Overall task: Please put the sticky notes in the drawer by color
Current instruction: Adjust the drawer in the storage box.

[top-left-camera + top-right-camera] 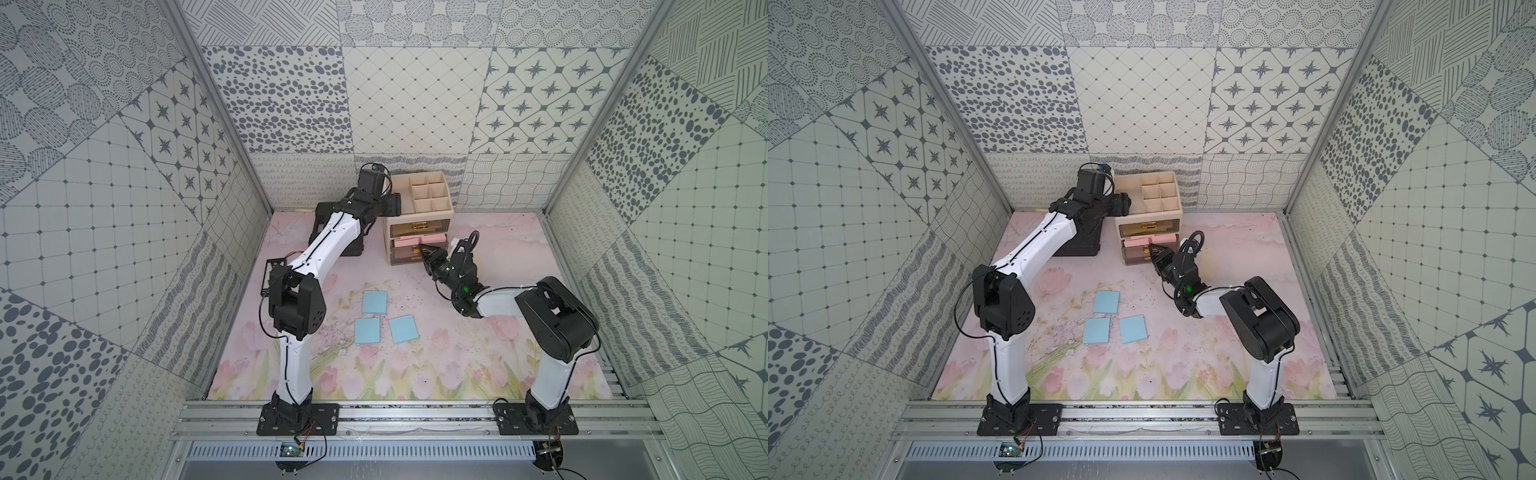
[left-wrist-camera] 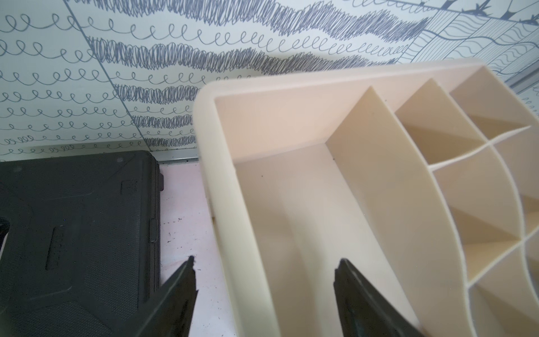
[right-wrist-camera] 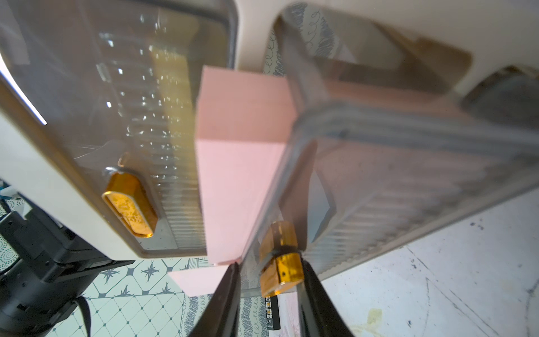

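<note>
Wrist views show left gripper [image 2: 265, 262] agape, right gripper [image 3: 269, 262] half-open astride handle [image 3: 284, 275]; floral mat [image 1: 478, 353], patterned walls [image 1: 415, 104].

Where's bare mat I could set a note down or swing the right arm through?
Free: the mat right of the cabinet; the front strip between the three blue notes and the rail; a band between notes and cabinet. Crowded: the back left, where black case, left gripper and cabinet meet, and the open drawer front at the right gripper.

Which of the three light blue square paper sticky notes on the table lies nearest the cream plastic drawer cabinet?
The single light blue note set farther back, toward the cabinet; the other two lie side by side, farther from it.
</note>
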Robot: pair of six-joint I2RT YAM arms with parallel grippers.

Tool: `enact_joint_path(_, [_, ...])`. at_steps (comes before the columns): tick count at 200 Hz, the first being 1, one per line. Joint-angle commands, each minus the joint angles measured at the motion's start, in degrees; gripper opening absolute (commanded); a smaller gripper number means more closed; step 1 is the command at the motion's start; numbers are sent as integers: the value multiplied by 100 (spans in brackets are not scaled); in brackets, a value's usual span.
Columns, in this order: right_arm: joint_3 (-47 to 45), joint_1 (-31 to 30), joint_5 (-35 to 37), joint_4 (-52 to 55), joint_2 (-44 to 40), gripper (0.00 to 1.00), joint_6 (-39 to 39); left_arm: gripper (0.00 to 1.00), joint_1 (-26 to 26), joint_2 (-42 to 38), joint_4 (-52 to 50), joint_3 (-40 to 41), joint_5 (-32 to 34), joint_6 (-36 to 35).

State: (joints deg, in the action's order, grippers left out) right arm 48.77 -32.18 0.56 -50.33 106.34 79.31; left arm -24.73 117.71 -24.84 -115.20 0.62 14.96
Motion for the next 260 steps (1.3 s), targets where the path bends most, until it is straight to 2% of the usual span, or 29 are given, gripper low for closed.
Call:
enact_joint_path(1, [-104, 0, 202, -232, 215, 32, 3, 77, 25, -24, -104, 15, -67, -46])
enact_joint_path(45, [-105, -8, 260, -250, 238, 26, -7, 77, 25, -7, -110, 2, -80, -9])
enact_joint_path(101, [-127, -21, 286, -213, 223, 0, 28, 77, 23, 10, 58, 25, -115, 11])
enact_joint_path(260, [-578, -247, 516, 41, -542, 0, 62, 77, 21, 168, -47, -151, -152, 68])
